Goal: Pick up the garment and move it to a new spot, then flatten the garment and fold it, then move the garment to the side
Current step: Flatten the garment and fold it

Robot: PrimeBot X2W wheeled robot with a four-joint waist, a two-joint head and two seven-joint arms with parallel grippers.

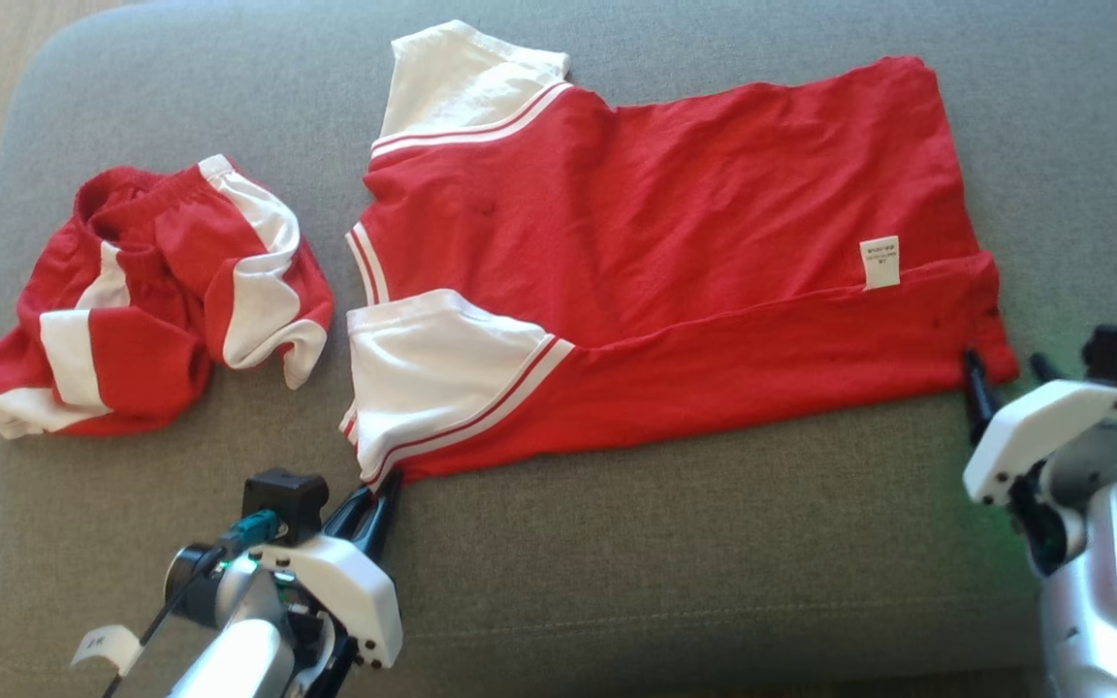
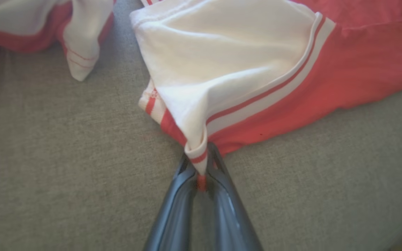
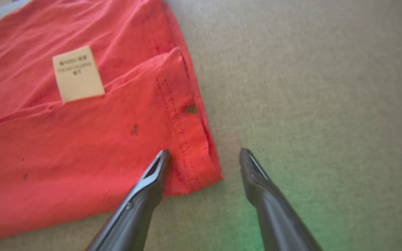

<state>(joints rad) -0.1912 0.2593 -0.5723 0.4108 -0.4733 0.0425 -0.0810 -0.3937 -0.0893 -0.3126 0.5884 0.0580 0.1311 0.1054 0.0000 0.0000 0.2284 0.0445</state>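
**Left pinches the sleeve, right wide at the hem**

The grey fabric cushion (image 1: 714, 543) carries the red jersey with white sleeves (image 1: 694, 223), spread flat mid-cushion, with a crumpled red-and-white garment (image 1: 151, 291) beside it. The left gripper (image 2: 201, 164) is clamped on the near sleeve's corner. The right gripper (image 3: 204, 155) gapes wide, straddling the hem corner by the white label (image 3: 78, 74).

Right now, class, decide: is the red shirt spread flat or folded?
Mostly spread flat: the shirt has its near edge folded over, creased beside the label.
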